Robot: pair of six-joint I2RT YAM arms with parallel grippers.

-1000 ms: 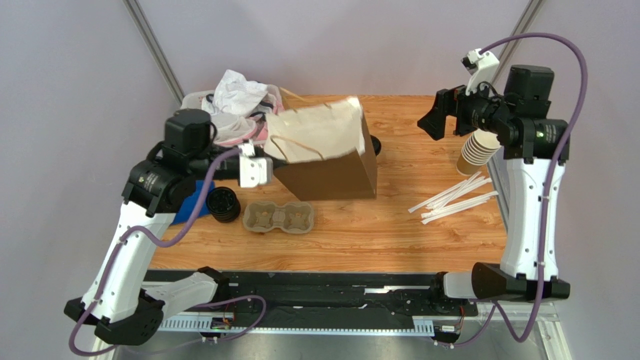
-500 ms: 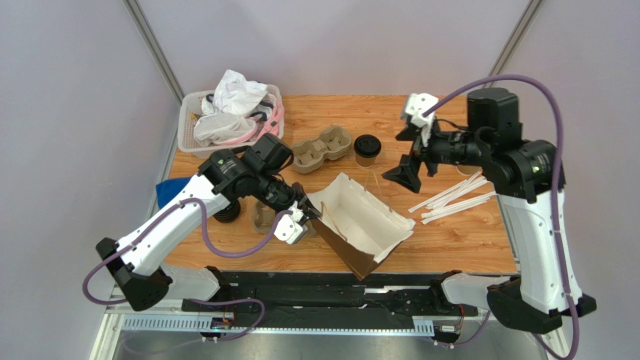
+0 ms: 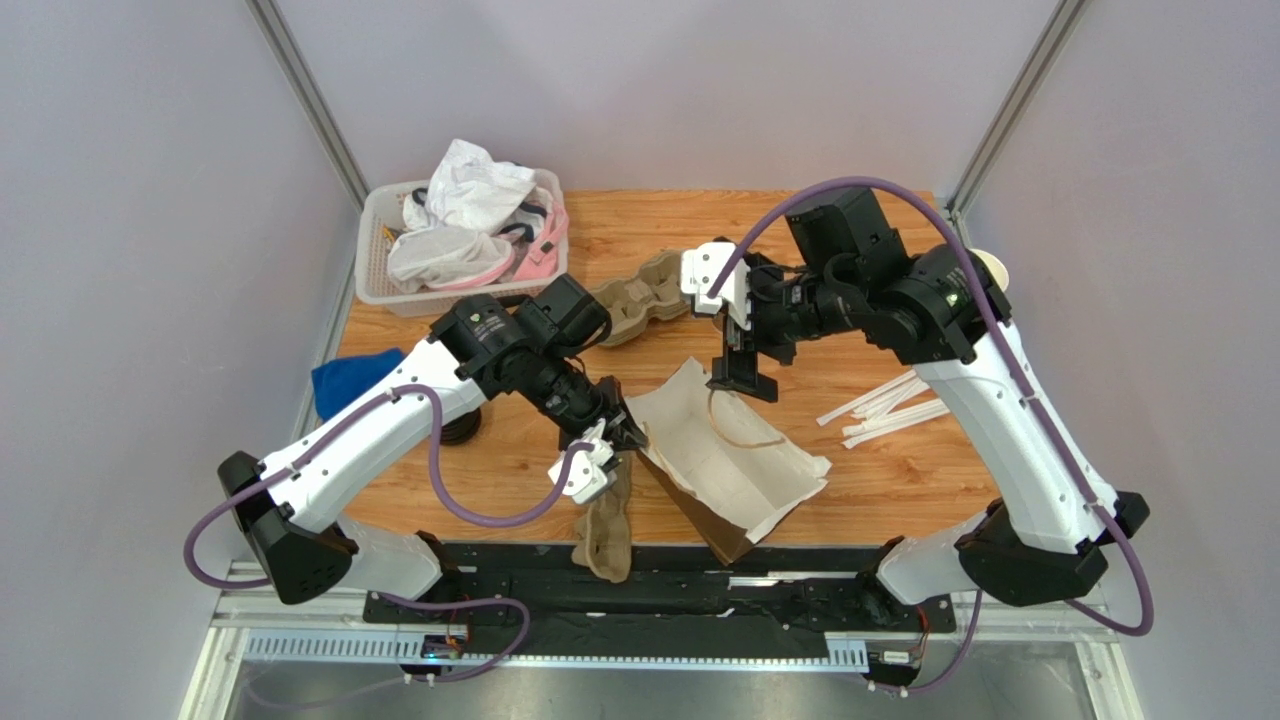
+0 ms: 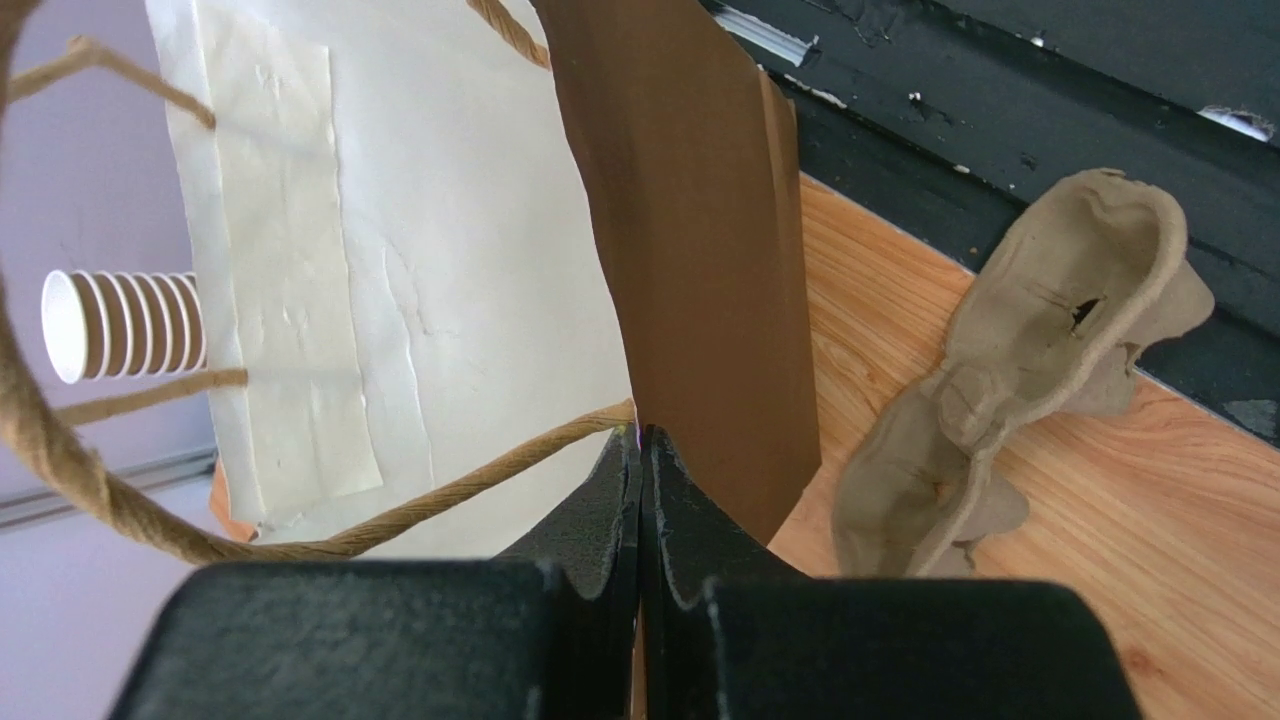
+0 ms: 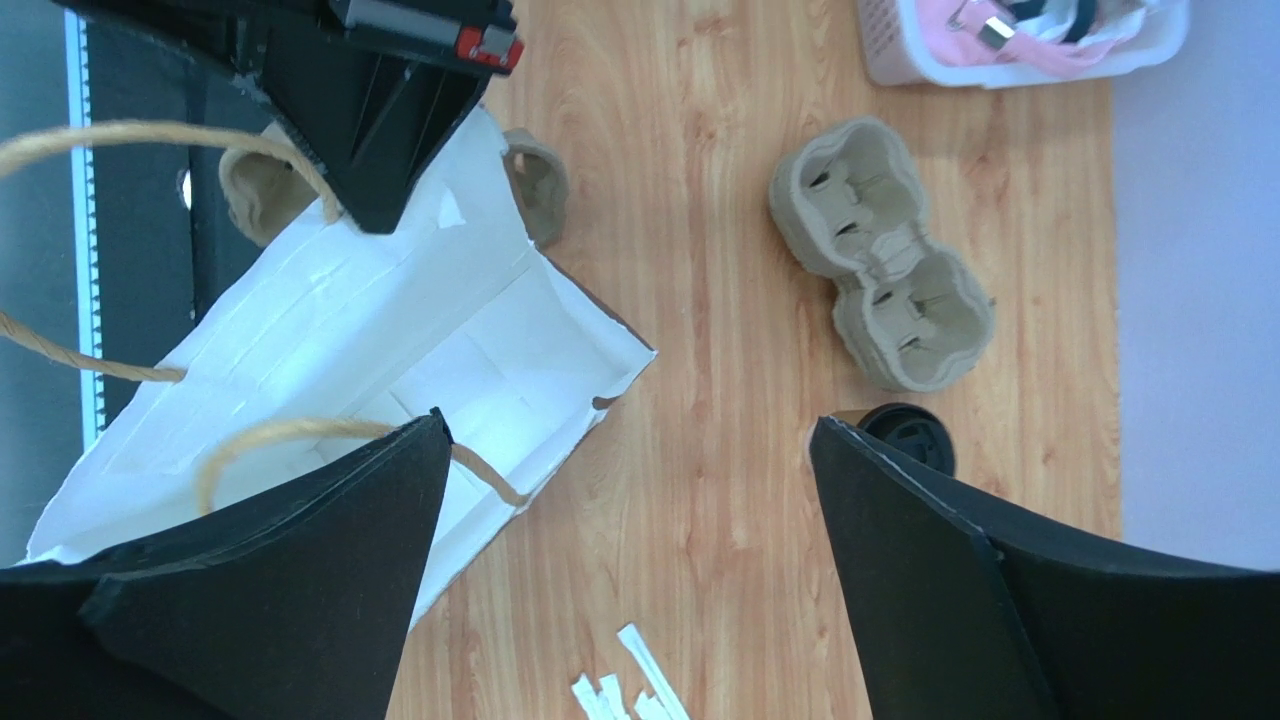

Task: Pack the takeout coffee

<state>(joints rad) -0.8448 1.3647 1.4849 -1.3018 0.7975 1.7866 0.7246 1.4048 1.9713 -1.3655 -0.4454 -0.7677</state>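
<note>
R gripper [image 3: 742,378] swung over the bag [image 3: 744,465] mouth, jaws wide, empty; L gripper [image 3: 616,432] pinched bag rim; coffee [image 5: 909,435] outside bag, 0 packed.

The right gripper [image 5: 628,432] hides most of the takeout coffee [image 5: 911,432].

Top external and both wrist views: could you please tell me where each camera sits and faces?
Top external: above and behind the bases, looking down at the table; both arms show.
Left wrist: on the left arm, looking along the shut left tool pinching the paper bag.
Right wrist: on the right arm, looking down at the table between the fingers of the open right tool.
Both wrist views share the bag.
</note>
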